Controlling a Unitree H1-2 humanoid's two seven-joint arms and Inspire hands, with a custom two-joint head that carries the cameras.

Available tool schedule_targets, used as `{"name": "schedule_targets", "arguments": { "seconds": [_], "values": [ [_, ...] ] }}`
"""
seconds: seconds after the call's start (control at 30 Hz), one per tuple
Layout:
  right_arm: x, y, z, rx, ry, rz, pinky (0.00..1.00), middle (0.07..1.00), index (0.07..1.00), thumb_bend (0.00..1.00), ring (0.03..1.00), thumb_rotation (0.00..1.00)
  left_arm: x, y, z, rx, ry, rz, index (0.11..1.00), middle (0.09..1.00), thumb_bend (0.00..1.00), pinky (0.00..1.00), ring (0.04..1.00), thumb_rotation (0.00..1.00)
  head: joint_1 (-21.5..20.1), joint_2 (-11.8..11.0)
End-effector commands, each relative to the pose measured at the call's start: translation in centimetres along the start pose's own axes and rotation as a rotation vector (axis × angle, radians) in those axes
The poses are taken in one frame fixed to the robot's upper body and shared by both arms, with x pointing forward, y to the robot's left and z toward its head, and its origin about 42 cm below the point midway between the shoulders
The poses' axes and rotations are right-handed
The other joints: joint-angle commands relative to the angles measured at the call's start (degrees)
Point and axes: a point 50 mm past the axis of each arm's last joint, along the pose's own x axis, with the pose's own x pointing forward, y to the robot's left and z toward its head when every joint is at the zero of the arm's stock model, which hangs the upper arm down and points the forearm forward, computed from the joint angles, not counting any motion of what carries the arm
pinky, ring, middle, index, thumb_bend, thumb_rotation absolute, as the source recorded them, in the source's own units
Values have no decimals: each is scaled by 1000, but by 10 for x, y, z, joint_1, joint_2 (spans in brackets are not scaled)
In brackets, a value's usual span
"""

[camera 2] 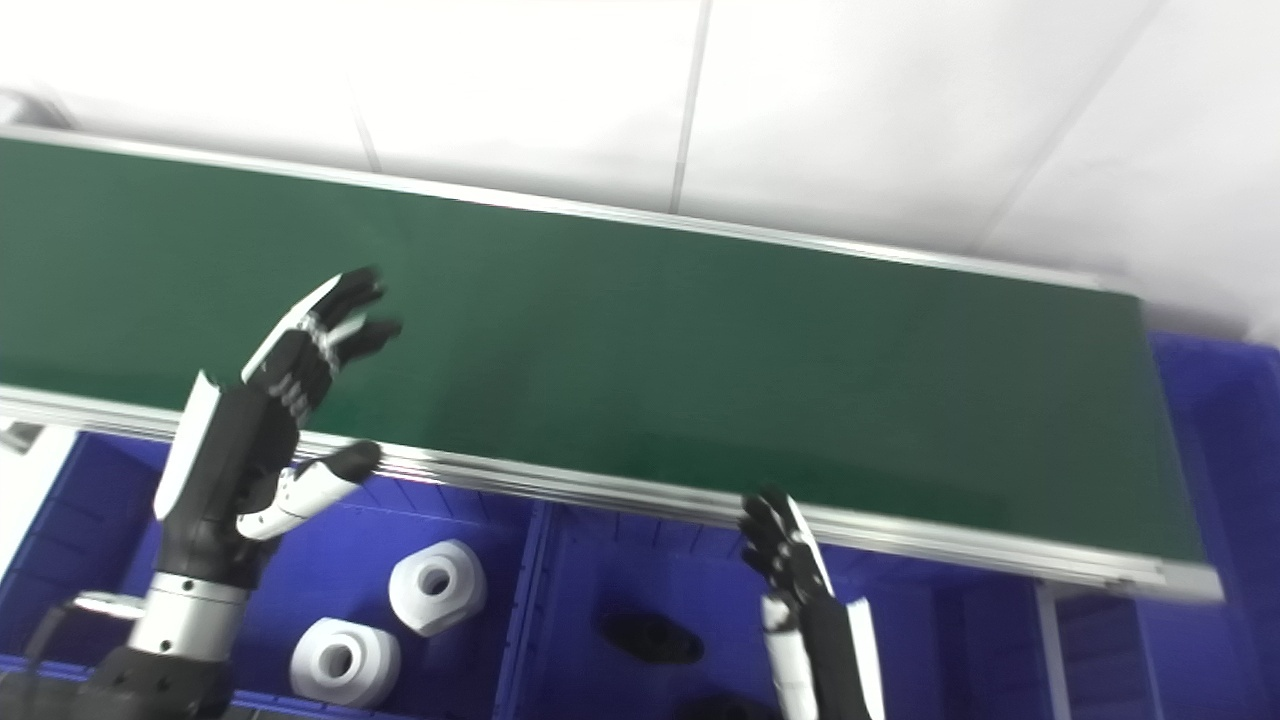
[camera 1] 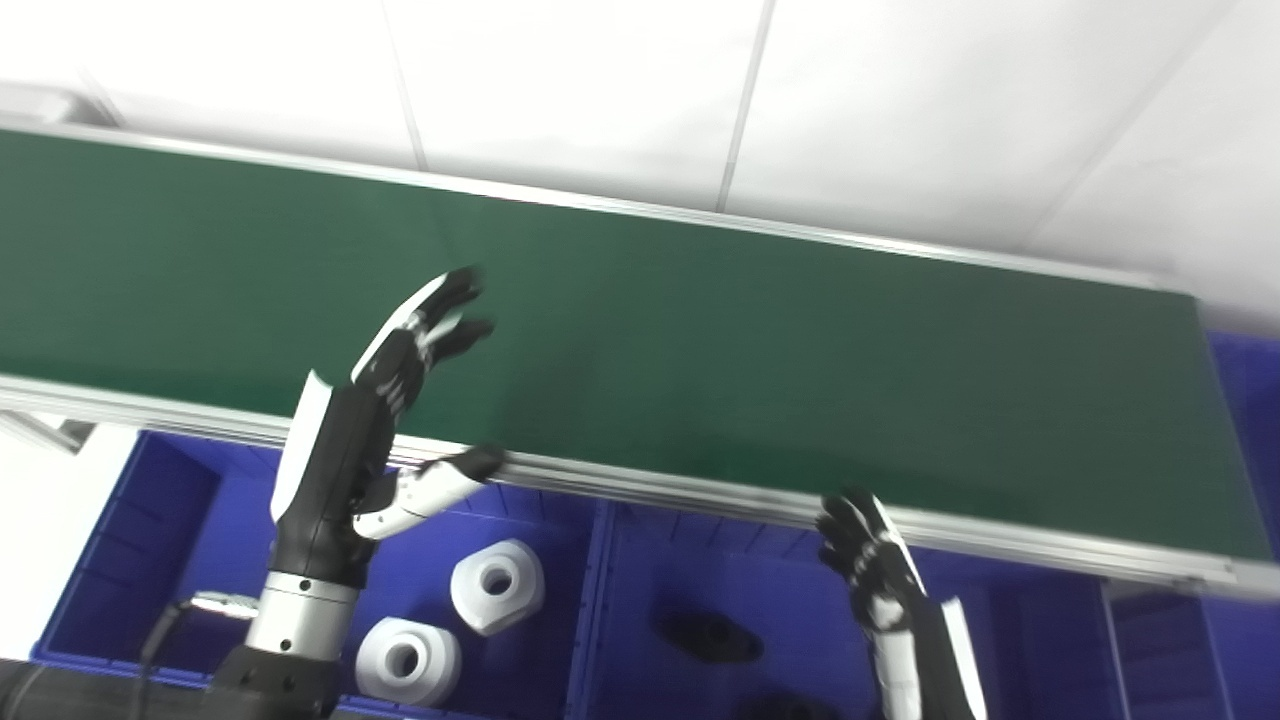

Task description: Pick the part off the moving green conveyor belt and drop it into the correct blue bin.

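Left eye view, left hand [camera 1: 375,420] spread over green belt [camera 1: 700,350], right hand [camera 1: 875,565] empty, fingers apart

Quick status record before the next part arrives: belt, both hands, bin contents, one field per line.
belt: green conveyor belt, no part visible on it
left hand: open, raised over the belt's near edge, holding nothing
right hand: fingers apart, low by the near rail, holding nothing
left blue bin: two white hollow cylindrical parts
middle blue bin: black part, another dark one at the bottom edge, shape unclear
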Motion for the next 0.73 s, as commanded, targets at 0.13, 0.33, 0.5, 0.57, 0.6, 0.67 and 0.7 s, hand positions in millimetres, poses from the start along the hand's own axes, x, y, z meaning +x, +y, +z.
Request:
{"name": "schedule_targets", "arguments": {
  "seconds": [0.13,0.33,0.5,0.57,0.6,0.67,0.7],
  "values": [
    [8,20,12,32,-68,-39,931,918,955,832,909,992,0,18,-7,48,-24,-39,1000,1000,815,1000,1000,824,-82,31],
    [20,33,21,8,-99,-42,982,945,975,782,939,1000,4,28,1,63,-57,-96,1000,1000,884,1000,1000,868,-121,42],
    [15,31,21,9,-89,-55,1000,970,983,787,964,1000,-3,18,10,7,-60,-130,1000,1000,902,1000,1000,880,-94,34],
    [13,28,21,3,-89,-53,1000,975,987,789,965,1000,-10,10,24,-40,-83,-116,1000,1000,891,1000,1000,872,-90,40],
    [12,27,22,-1,-90,-54,998,976,988,790,963,1000,-15,6,34,-82,-98,-98,1000,1000,877,1000,1000,866,-89,45],
    [11,23,25,-3,-95,-60,989,972,985,799,956,1000,-28,-4,55,-173,-120,-59,1000,1000,793,1000,1000,836,-79,64],
    [11,20,26,-7,-95,-61,987,970,984,803,954,1000,-36,-8,62,-203,-123,-48,1000,1000,768,1000,1000,829,-76,65]
  ]
}}
